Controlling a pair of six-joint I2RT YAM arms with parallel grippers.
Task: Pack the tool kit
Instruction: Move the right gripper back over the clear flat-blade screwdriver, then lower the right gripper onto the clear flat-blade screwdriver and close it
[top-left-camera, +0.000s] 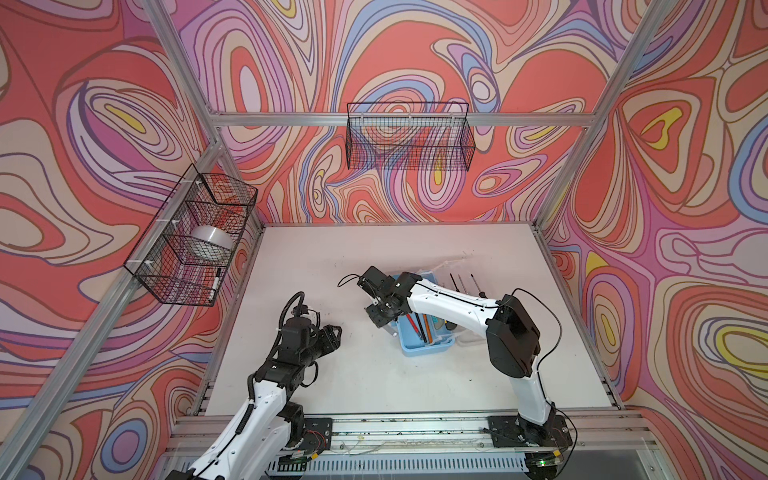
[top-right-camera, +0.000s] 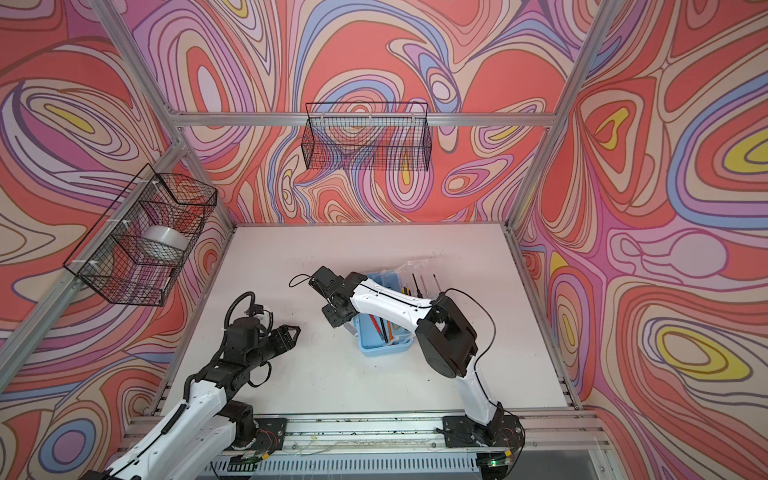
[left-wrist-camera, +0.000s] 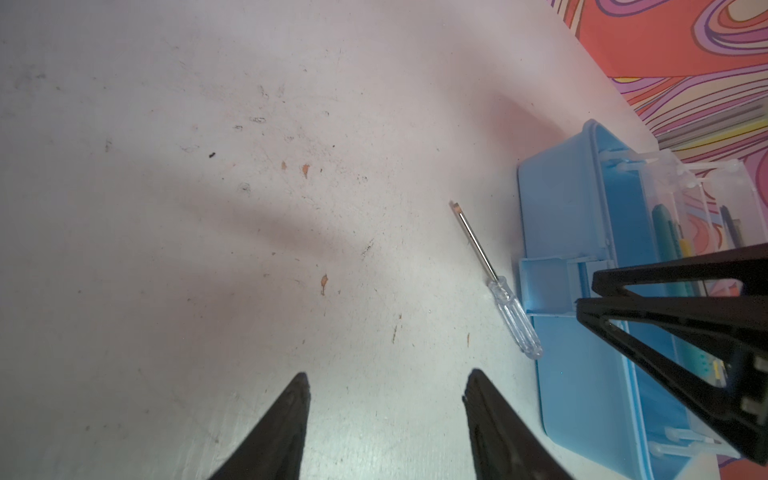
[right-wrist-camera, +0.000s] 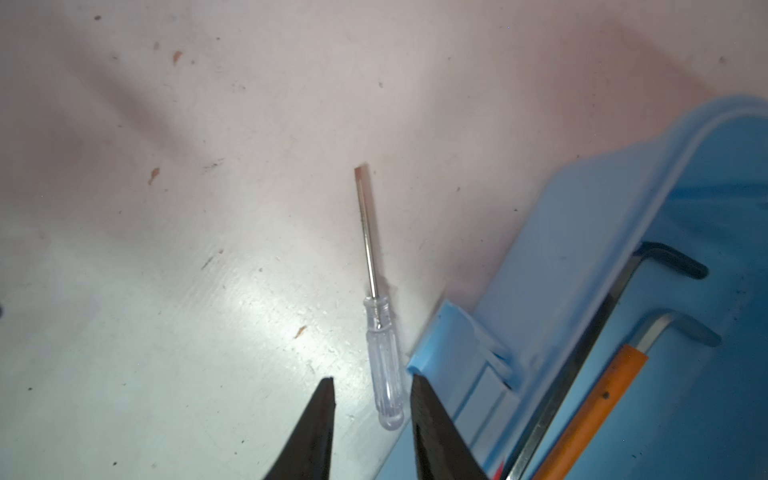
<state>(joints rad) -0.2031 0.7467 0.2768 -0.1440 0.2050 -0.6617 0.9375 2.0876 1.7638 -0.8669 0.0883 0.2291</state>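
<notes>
At the left, the left gripper (top-left-camera: 337, 331) is being held with its jaws wide and empty above the bare table (top-left-camera: 316, 257), well apart from the work. Further right, a clear-handled screwdriver (right-wrist-camera: 376, 307) is lying flat on the table, just beside the outer wall of the light-blue case (right-wrist-camera: 582, 249) — outside it, not yet packed. Its long axis is roughly in line with the right gripper (right-wrist-camera: 372, 380): the handle end is lying nearest and the shaft is pointing straight away. The handle is still below that gripper's jaws, which are set narrowly apart with a gap showing on each side — nothing is being gripped. The right arm, reaching across the case, is judged much the nearer. A closing across the handle's width is being called for, with the case wall crowding one jaw. Rightmost, hex keys (right-wrist-camera: 681, 330) and pencils (top-left-camera: 417, 328) are lying inside the case.
</notes>
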